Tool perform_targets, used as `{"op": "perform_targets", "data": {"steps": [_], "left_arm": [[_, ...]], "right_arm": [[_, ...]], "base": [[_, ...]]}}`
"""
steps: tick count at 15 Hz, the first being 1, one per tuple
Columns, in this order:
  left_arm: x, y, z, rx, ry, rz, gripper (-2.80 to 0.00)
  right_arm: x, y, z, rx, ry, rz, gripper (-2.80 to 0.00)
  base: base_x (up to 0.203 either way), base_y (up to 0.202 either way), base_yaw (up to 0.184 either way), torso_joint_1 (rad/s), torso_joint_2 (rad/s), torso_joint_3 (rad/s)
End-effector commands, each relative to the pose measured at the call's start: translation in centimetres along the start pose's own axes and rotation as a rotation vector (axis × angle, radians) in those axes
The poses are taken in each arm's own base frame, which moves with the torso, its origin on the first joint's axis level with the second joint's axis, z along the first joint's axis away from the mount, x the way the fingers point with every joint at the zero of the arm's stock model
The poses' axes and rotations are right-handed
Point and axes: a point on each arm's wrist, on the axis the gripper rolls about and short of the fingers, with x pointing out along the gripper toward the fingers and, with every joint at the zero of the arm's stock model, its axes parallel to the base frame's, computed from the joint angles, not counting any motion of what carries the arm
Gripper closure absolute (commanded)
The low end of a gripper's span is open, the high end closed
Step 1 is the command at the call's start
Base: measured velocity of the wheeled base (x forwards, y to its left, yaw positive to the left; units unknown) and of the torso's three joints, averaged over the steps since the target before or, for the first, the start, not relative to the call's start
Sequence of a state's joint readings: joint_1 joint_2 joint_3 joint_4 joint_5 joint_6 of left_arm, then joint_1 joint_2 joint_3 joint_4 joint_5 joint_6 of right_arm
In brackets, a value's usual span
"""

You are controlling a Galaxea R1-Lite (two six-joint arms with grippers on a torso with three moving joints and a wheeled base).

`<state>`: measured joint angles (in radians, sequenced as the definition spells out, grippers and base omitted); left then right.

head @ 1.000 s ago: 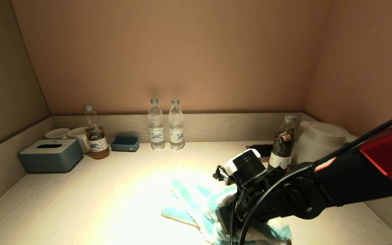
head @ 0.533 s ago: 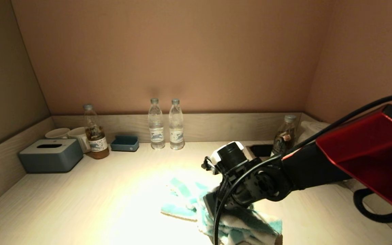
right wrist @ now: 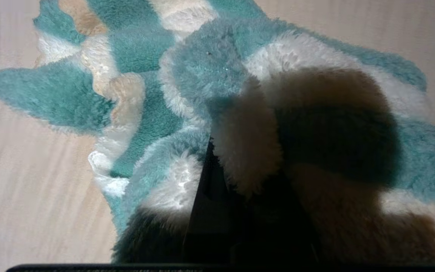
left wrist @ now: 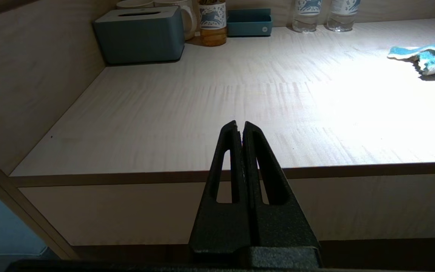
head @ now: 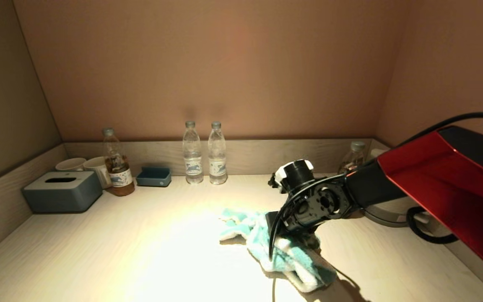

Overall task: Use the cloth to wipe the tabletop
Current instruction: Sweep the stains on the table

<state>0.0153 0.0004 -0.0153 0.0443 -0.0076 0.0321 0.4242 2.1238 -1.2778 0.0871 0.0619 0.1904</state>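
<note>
the labels on the two clear plastic water bottles (head: 204, 153) and the amber-filled bottle (head: 117, 163) are too small to read. only the left wrist view shows the left end effector (left wrist: 239, 126), fingers pressed together, off the front edge of the pale wood-grain surface (head: 99, 243). the right wrist view shows the right end effector (right wrist: 212, 151) buried in, and pinching, the fluffy teal-and-white striped cloth (head: 275, 247), which lies bunched right of the surface's middle
</note>
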Motion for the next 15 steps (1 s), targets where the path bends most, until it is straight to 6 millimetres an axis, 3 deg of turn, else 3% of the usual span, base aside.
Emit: {"op": "perform_targets", "data": {"steps": [1,3,5,7,9,15], "left_arm": [[0.0,0.0,0.0,0.0,0.001,0.0,0.0],[0.0,0.0,0.0,0.0,0.003,0.0,0.0],[0.0,0.0,0.0,0.001,0.003,0.0,0.0],[0.0,0.0,0.0,0.0,0.001,0.0,0.0],[0.0,0.0,0.0,0.0,0.003,0.0,0.0],[0.0,0.0,0.0,0.0,0.001,0.0,0.0]], "right_arm": [[0.0,-1.2,0.1,0.027,0.006,-0.021,0.0],[-0.3,-1.7,0.0,0.039,0.015,-0.027,0.0],[-2.5,-4.8,0.0,0.111,0.011,-0.071,0.0],[-4.5,-5.4,-0.9,0.12,0.014,-0.081,0.0],[-4.9,-5.5,-1.3,0.12,0.021,-0.083,0.0],[-10.8,-3.7,-5.4,0.074,0.009,-0.015,0.0]], "base": [[0.0,0.0,0.0,0.0,0.0,0.0],[0.0,0.0,0.0,0.0,0.0,0.0],[0.0,0.0,0.0,0.0,0.0,0.0],[0.0,0.0,0.0,0.0,0.0,0.0],[0.0,0.0,0.0,0.0,0.0,0.0],[0.0,0.0,0.0,0.0,0.0,0.0]]}}
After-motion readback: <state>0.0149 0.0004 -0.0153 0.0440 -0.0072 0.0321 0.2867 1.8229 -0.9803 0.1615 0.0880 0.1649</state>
